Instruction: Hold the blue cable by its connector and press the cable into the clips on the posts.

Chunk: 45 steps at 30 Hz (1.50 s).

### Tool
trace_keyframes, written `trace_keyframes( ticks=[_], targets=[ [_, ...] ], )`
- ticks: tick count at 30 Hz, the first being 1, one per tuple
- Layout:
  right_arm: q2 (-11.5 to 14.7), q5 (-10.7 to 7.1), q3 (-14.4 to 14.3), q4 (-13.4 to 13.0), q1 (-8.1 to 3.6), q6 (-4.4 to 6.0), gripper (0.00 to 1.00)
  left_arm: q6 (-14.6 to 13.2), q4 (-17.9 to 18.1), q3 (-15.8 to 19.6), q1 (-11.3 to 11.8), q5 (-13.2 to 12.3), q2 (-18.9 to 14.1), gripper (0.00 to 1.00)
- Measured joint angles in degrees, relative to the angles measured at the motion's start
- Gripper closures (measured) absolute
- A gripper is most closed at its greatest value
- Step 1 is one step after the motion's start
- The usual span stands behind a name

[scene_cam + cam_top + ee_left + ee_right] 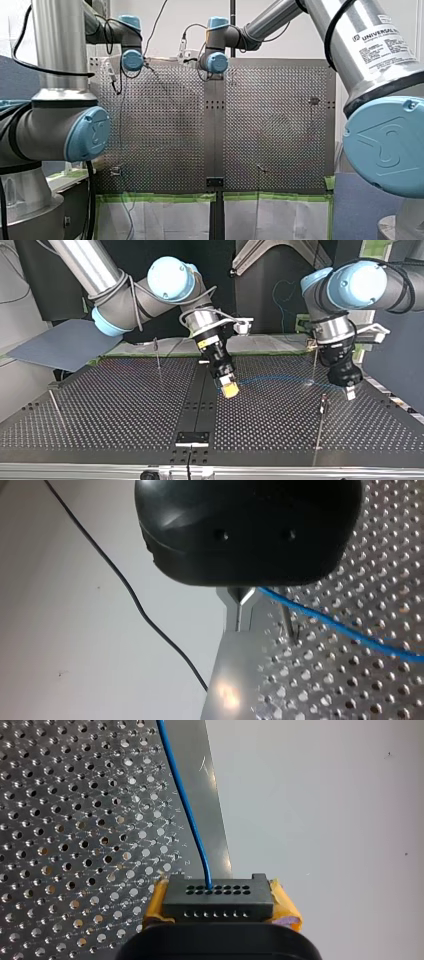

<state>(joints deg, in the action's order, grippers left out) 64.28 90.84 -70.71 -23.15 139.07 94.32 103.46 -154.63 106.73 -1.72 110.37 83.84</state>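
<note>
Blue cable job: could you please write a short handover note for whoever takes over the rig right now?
Right claw: shut on the connector, yellow pads either side.
Left claw: shut on the blue cable further along.
The cable runs between them over the table.
Done: connector held.
To do: no post visibly holds the cable; press it in, post by post.

This is a robotics lab. My left arm (pixel 60 125) and my right arm (pixel 382 115), both industrial, flank a perforated metal table (pixel 165 125). Green tape (pixel 160 197) lines the table's near edge, and a bare white wall (pixel 197 10) stands behind.
</note>
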Motion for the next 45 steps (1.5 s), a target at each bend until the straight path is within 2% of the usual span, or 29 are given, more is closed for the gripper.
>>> trace_keyframes(
  ticks=[9,18,26,34,45],
  targets=[
    [-0.30,-0.02,0.25,0.26,-0.21,0.00,1.00,0.40,0.10,-2.18,4.28,-4.98,4.17,1.00],
    [-0.87,0.13,0.54,0.25,-0.31,0.00,1.00,0.91,0.05,-4.16,5.29,-9.21,4.86,1.00],
    [-1.03,1.02,0.67,0.36,-0.82,0.00,1.00,1.51,0.15,-4.48,6.18,-11.25,5.43,1.00],
    [-1.13,1.47,0.70,0.33,-1.67,0.00,1.00,1.88,0.44,-7.05,6.95,-13.66,8.38,1.00],
    [-1.32,1.72,0.86,0.20,-3.30,0.00,1.00,4.48,1.91,-8.41,9.50,-15.98,10.48,1.00]
  ],
)
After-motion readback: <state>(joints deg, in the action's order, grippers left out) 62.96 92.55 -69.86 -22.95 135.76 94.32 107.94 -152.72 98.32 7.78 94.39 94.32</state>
